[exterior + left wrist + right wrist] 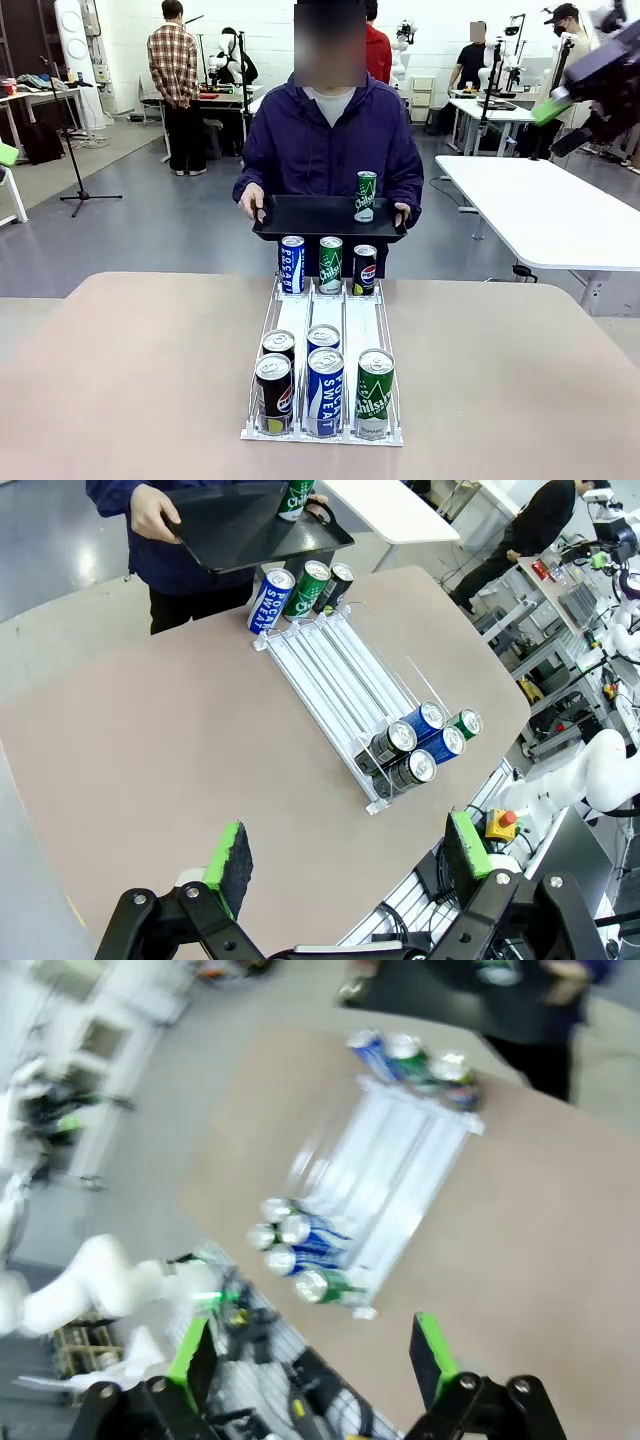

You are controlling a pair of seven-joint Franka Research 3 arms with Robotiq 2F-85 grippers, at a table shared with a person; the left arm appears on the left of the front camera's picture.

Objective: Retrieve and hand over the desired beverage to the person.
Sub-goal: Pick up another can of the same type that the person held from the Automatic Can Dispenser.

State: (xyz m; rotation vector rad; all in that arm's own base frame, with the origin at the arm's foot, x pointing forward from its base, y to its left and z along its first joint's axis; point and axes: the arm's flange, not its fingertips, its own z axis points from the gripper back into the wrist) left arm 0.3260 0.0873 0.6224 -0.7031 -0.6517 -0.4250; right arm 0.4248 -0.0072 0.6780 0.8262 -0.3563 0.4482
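The blue can (325,392) reads "Pocari Sweat"; the green can (374,393) "Chilsung".

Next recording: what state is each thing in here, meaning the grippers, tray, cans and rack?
Left gripper: open, holding nothing.
Right gripper: open, holding nothing.
Tray: held level by the person, a hand at each end.
Green can: upright on the tray.
Rack: three cans standing at its far end, five cans at its near end, lanes between bare.

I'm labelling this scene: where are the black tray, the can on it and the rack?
black tray (305,214), front view, bare floor left of the can.
green can (366,196), front view, middle of its label.
white rack (362,320), front view, bare lane between cans.
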